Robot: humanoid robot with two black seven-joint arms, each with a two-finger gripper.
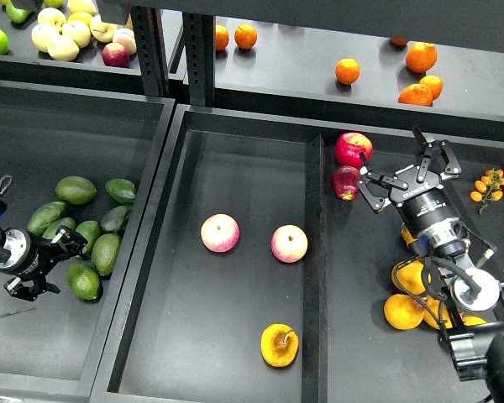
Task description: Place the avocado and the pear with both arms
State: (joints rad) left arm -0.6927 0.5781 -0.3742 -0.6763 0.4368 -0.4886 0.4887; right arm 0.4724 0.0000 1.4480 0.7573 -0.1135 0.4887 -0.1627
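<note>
The pear (280, 345) lies bottom centre in the middle tray (235, 168). Avocados (106, 253) cluster at left beside the left gripper (60, 252), jaws unclear. The right gripper (407, 172), jaws apart and empty, hovers at right.

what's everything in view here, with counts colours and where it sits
avocados: about eight, green, left bin
pink-yellow apples: two, middle tray
pear: one, golden, middle tray near front
red apples: two, right bin, back left
yellow-orange fruit: several, right bin, partly behind arm
oranges: about eight, rear right shelf
pale apples: a cluster, rear left shelf
left end effector: black, open, at avocados
right end effector: black, open, beside red apples
</note>
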